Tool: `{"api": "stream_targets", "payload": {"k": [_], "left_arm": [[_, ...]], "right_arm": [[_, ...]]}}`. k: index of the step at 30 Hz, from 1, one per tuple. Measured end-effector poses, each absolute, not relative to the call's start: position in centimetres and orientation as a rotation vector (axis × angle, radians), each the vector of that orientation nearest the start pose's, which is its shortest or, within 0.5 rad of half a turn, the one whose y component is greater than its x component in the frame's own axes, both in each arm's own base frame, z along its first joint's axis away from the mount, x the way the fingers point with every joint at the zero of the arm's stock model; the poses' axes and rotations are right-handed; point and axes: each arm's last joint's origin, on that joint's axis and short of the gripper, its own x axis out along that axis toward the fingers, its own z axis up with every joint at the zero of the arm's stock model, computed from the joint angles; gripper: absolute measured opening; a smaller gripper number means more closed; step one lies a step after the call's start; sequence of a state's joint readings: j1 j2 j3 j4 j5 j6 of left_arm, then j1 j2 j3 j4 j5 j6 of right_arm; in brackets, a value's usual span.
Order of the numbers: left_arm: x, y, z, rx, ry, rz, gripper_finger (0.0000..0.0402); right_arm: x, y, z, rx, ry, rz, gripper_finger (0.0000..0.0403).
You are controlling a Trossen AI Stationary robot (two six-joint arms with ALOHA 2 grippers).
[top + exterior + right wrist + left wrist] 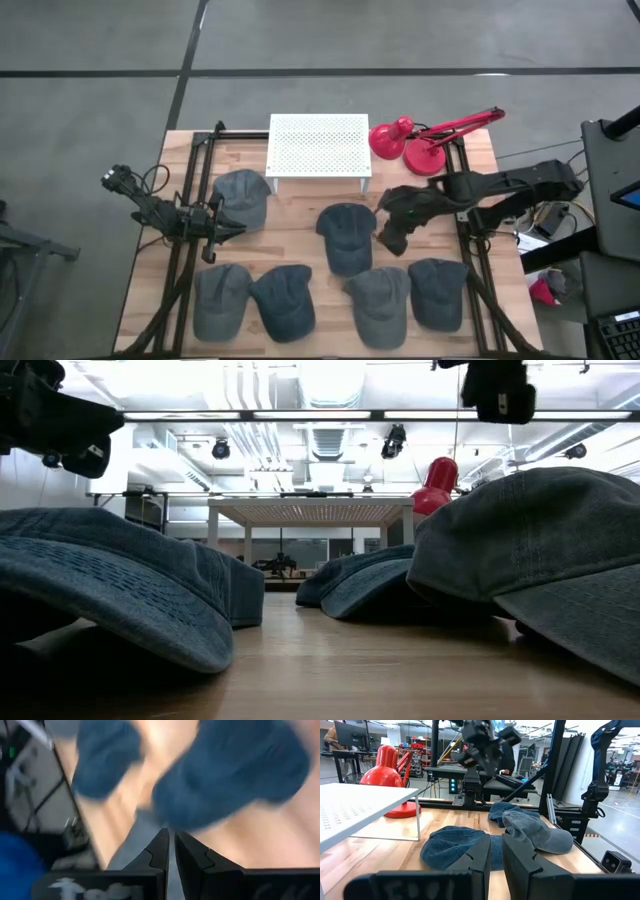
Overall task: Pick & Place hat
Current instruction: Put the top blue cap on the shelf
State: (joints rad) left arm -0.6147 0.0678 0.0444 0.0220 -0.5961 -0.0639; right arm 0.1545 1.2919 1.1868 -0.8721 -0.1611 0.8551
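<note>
Your right hand [392, 240] is pressed together, empty, hovering above the counter [300, 230] just right of the centre hat [346, 238]. That hat lies crown away from you and brim toward you, so its long axis runs front to back. Left hand [213, 232], fingers nearly together and empty, waits beside the back-left hat [240, 196], well apart. Right arm's nearer; I'd take the centre hat with it.
</note>
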Motion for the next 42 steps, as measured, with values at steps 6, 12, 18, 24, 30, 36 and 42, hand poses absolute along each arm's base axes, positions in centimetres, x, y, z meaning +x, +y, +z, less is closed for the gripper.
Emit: {"api": "stream_targets", "payload": {"k": [6, 12, 18, 24, 30, 36, 42], "left_arm": [[8.7, -4.1, 17.5, -0.063, 0.002, -0.019, 0.0051], [8.7, -4.1, 17.5, -0.063, 0.002, -0.019, 0.0051], [8.7, -4.1, 17.5, -0.063, 0.002, -0.019, 0.0051], [8.7, -4.1, 17.5, -0.063, 0.002, -0.019, 0.0051], [8.7, -4.1, 17.5, -0.063, 0.002, -0.019, 0.0051], [8.7, -4.1, 17.5, -0.063, 0.002, -0.019, 0.0051], [8.7, -4.1, 17.5, -0.062, 0.003, -0.019, 0.0051]], "right_arm": [[25.4, 6.3, 30.9, 0.822, 1.329, -0.146, 0.0027], [26.6, 7.4, 30.7, 0.761, 1.3, -0.248, 0.0027], [29.4, 7.5, 29.2, 0.703, 1.203, -0.317, 0.0037], [31.6, 6.6, 26.3, 0.674, 1.259, -0.364, 0.0095], [33.6, 4.9, 24.1, 0.715, 1.253, -0.435, 0.0173], [35.2, 3.3, 22.6, 0.756, 1.203, -0.495, 0.0239], [35.7, 1.9, 21.1, 0.795, 1.179, -0.661, 0.0284]]}}
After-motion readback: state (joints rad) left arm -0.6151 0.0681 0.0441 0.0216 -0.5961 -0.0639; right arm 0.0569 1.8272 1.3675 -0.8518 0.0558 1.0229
